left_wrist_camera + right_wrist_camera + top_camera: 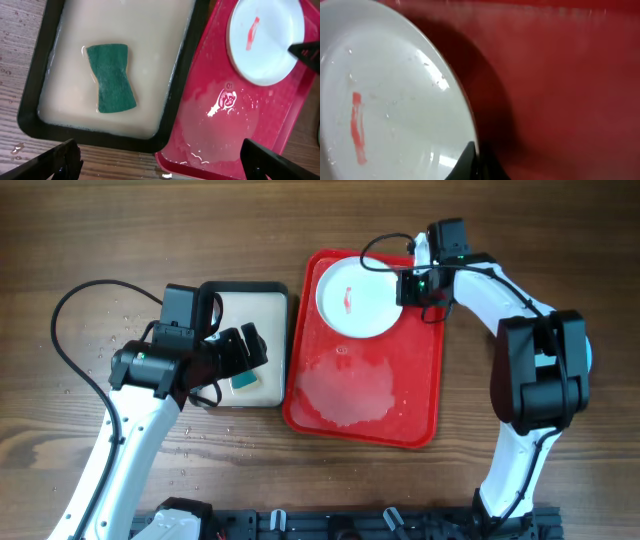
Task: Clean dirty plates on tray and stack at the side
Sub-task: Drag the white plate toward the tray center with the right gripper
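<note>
my right end effector (408, 288) sits at the rim of the white plate (355, 298), one fingertip (470, 162) on its edge; whether it is clamped there i cannot tell. the plate spreads away from that fingertip at the far end of the tray (420, 405), its red smear (358, 127) unwiped. my left end effector (232, 365) hangs spread wide, the green sponge (110, 77) beneath it in the black tray (30, 100) (soapy water, by the look). i judge the wiping not yet begun: next, the left must drop, pinch the sponge and carry it to the smear while the right steadies the plate
</note>
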